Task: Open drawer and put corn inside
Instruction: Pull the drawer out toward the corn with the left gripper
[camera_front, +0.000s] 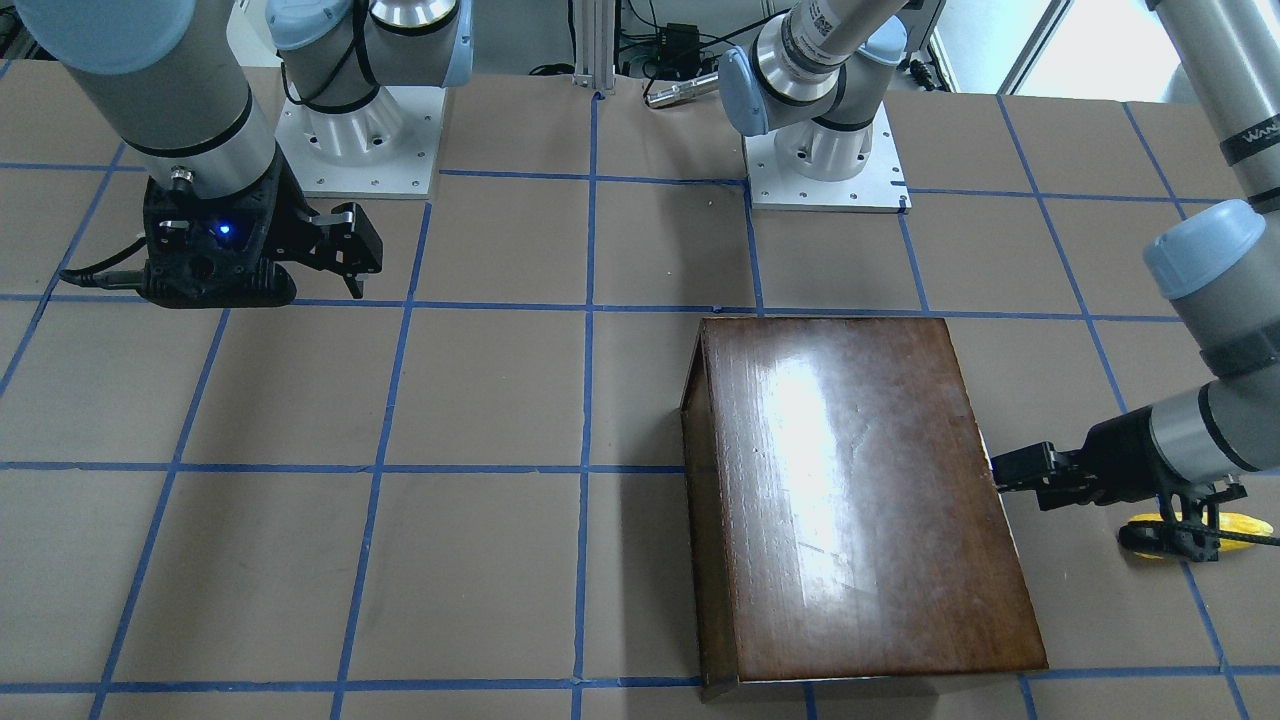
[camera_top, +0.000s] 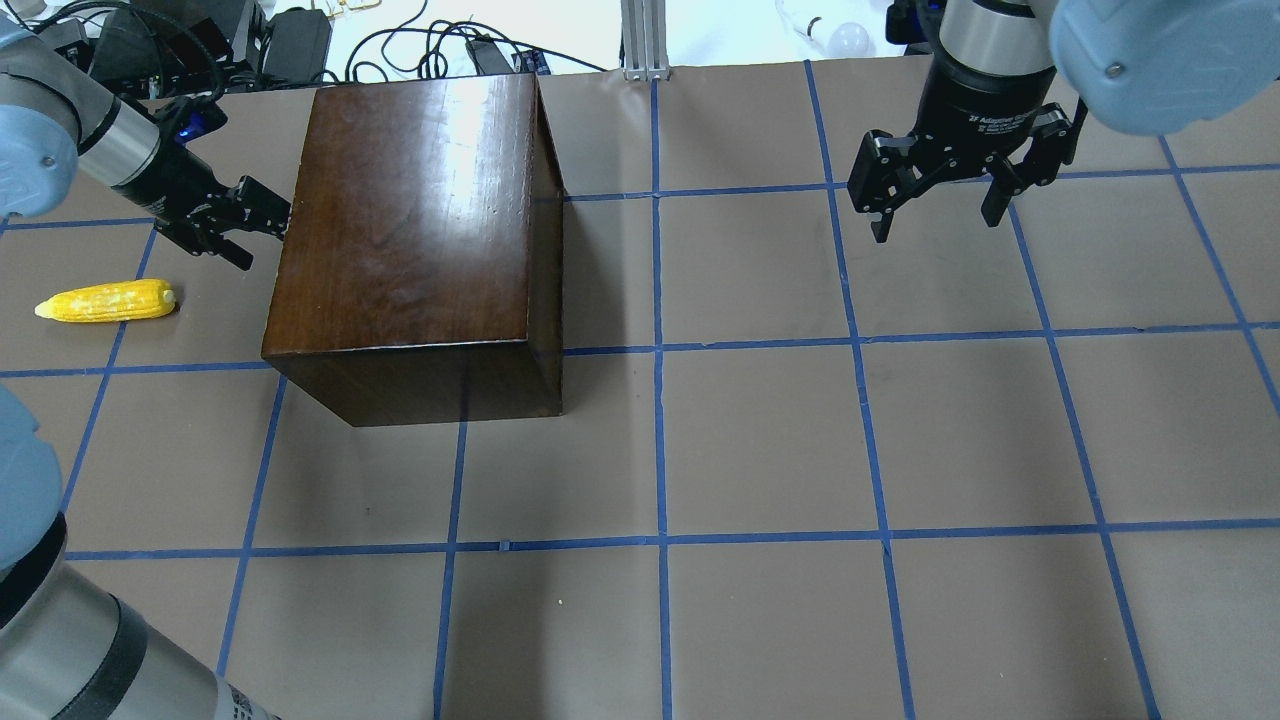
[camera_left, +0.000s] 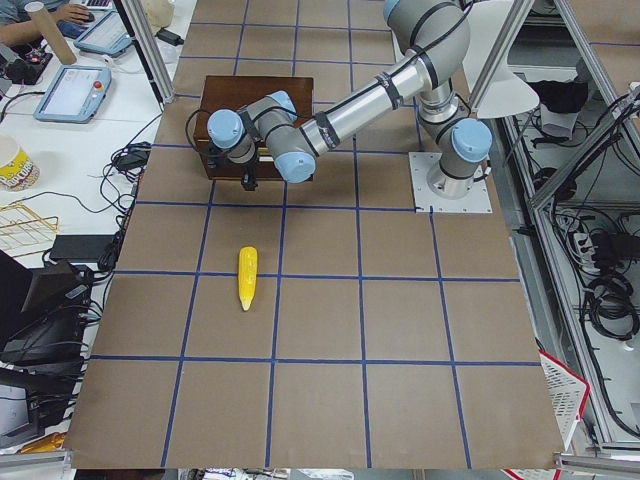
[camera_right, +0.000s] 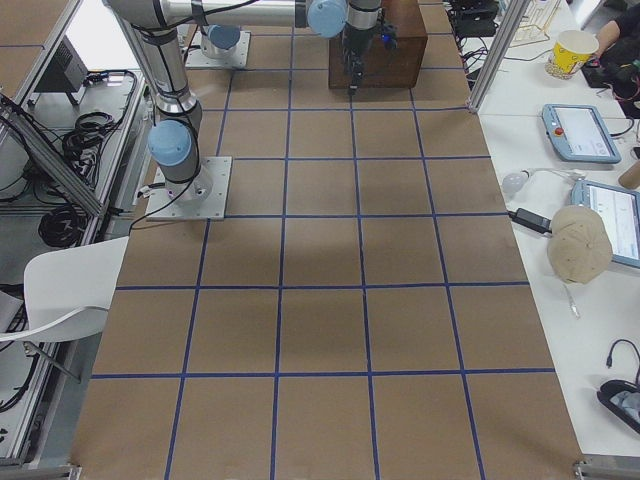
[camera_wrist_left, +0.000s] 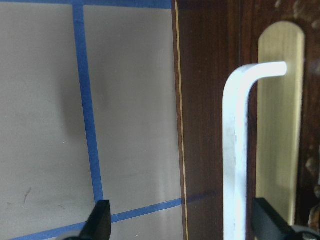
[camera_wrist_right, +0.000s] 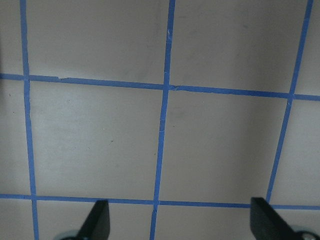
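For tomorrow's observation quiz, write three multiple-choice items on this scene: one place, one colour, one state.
1. The corn lies: A in a tool's grip; B on the table beside the cabinet; C under the cabinet.
2. The tape lines are: A red; B green; C blue.
3. The left tool is: A open; B shut on the corn; C shut and empty.
1 B: it rests on the table. 2 C: the grid is blue. 3 A: its jaws stand apart.
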